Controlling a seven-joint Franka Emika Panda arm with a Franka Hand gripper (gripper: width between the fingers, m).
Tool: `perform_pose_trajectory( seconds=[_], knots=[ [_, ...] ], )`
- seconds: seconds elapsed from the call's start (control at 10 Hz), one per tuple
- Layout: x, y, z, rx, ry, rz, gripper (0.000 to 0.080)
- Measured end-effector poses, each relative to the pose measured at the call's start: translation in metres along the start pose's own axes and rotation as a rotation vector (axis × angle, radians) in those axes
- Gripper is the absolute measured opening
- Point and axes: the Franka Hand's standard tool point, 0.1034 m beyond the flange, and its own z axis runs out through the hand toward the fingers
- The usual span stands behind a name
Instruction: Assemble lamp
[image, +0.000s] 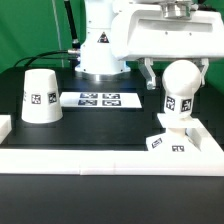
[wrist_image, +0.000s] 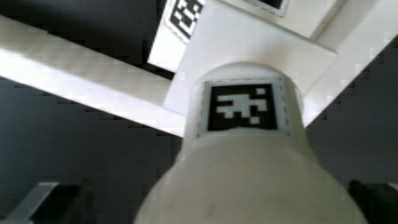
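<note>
Two fingers (image: 149, 72) of my gripper (image: 177, 80) stand wide on either side of the bulb (image: 181, 88), with a gap showing on one side. It stands upright on the base (image: 170, 140), just beside the white wall (image: 100, 160) at the front. The shade (image: 40, 95) sits well apart toward the exterior view's left, with the marker board (image: 98, 99) and dark table (image: 110, 125) between.

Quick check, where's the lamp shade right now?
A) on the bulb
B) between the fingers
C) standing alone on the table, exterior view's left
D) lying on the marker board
C: the shade stands alone on the table at the exterior view's left, apart from the bulb and base.
</note>
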Motion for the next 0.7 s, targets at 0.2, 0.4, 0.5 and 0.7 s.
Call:
perform_pose_trajectory(
  seconds=[0.2, 0.4, 0.5, 0.7],
  knots=[
    [0.0011, -0.0003, -0.0038, 0.003, -0.008, -0.001, 0.0699],
    [0.0033, -0.0001, -0.0059, 0.002, -0.004, -0.003, 0.0699],
    [0.0073, 0.0013, -0.0077, 0.003, -0.005, -0.003, 0.0699],
    [0.0096, 0.0015, -0.0086, 0.008, -0.018, -0.002, 0.0699]
  ],
)
